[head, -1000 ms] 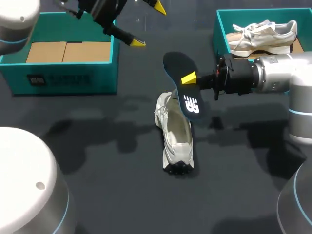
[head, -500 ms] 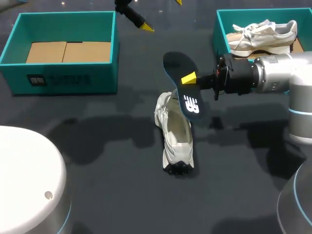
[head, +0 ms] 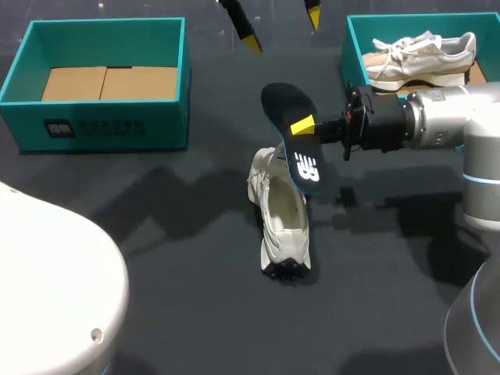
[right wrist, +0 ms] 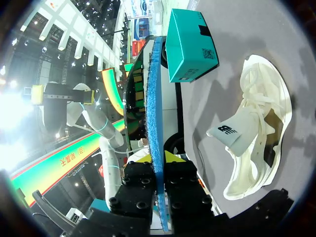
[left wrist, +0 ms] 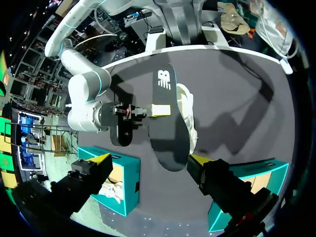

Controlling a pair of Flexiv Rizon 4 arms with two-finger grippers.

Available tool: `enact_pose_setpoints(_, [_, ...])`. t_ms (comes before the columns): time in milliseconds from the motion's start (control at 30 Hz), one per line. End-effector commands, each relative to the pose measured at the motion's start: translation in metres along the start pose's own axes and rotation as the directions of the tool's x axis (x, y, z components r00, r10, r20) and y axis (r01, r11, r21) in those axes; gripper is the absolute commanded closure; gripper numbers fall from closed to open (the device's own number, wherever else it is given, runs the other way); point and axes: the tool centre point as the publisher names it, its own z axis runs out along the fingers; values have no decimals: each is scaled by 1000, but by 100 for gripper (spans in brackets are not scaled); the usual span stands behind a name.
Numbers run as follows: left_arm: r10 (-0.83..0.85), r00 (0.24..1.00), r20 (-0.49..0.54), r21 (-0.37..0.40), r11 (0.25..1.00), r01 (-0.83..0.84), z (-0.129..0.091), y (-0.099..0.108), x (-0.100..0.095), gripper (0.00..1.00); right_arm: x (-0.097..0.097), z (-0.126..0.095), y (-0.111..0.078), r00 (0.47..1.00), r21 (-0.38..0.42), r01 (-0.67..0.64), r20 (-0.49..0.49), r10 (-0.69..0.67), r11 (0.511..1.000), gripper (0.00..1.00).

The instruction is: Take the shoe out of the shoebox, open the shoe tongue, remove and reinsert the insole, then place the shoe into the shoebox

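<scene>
Right pincer (head: 301, 127) clamped on insole (head: 281, 105), logo in head view, edgewise at wrist; left pincer (head: 282, 28) wide.

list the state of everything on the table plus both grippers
insole, out of the shoe, held in the air above it
right gripper, shut on the insole
white shoe, lying on the table, tongue pulled open
left gripper, open, empty, over the table's far side
left shoebox, open, no shoe inside
right shoebox, open, with a beige shoe in it
</scene>
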Motion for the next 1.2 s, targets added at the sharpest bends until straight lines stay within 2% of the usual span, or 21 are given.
enact_pose_setpoints(33, [-7,925,-380,3,1000,9,4,4,-7,0,-1,1,0,1000,0,0,1,0,1000,100])
enact_pose_setpoints(533, [-23,928,-373,-3,1000,24,16,2,-13,0,-1,1,0,1000,0,0,1,0,1000,100])
enact_pose_setpoints(700, [-28,943,-332,-7,1000,27,21,1,-15,0,-1,1,0,1000,0,0,1,0,1000,100])
enact_pose_setpoints(1000, [-57,991,-123,-31,998,54,7,-10,7,0,-1,1,0,1000,0,0,1,0,1000,100])
enact_pose_setpoints(1200, [-85,988,126,-40,995,91,-4,-23,34,0,-1,1,0,1000,0,0,1,0,1000,100])
